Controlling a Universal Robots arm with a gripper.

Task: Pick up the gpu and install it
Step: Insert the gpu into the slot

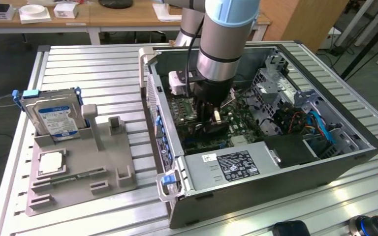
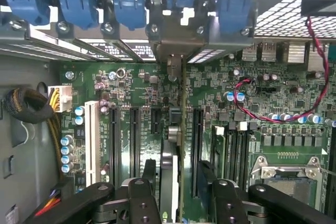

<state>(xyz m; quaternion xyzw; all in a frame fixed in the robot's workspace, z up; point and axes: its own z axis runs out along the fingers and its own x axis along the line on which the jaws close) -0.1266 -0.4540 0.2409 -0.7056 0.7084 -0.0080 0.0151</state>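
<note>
While the grey parts holder sits on the slatted table at the exterior view's left, with a silver hard drive standing upright in it and a processor lying flat below, the open computer case takes the middle and the exterior view's right. Over the case the arm reaches straight down, and its gripper is low inside, just above the green motherboard.

Seen from the wrist view, the gripper holds the gpu edge-on between its two black fingers, which are part open around the thin card. The gpu stands upright over the motherboard, in line with the long black expansion slots and just beside them. Its greyish metal end points toward the rear wall of the case, near the blue card clips. Whether the card already touches a slot, I cannot tell.
</note>
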